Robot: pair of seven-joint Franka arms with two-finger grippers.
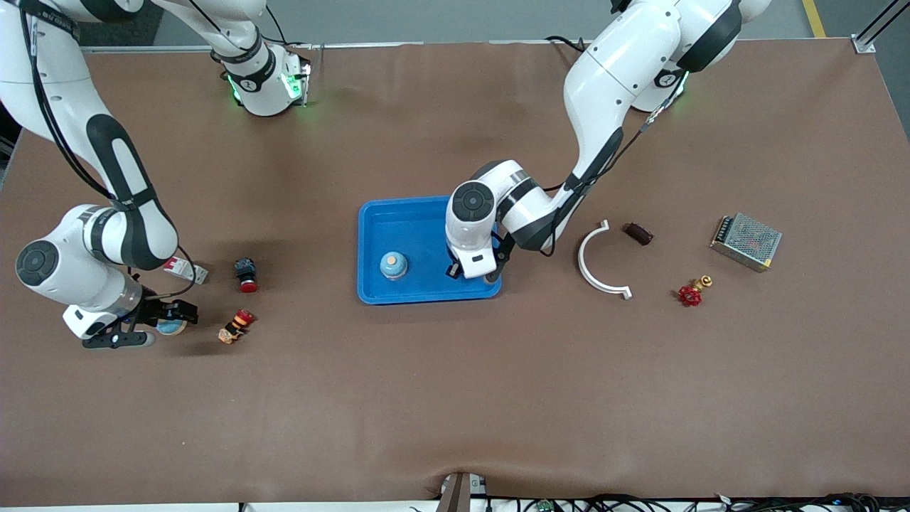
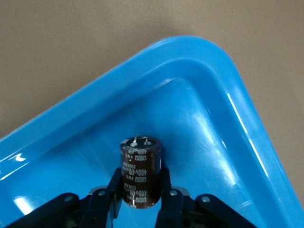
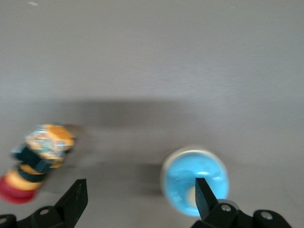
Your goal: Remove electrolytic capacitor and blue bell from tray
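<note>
You have one blue tray (image 1: 426,295) on the table. Count two bells: one in the tray (image 1: 393,265) and one on the table by the right gripper (image 1: 171,326). There is one capacitor (image 2: 139,172). You also have two red-capped push buttons (image 1: 246,274) (image 1: 237,326), one white curved bracket (image 1: 596,261), one small dark brown block (image 1: 638,233), one red valve (image 1: 692,291), one metal power supply (image 1: 746,242), and one small white-and-red item (image 1: 183,269).

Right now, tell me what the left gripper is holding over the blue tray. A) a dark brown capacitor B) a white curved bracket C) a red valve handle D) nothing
A: in the left wrist view the left gripper has its jaws closed on the dark brown capacitor inside the blue tray.
</note>
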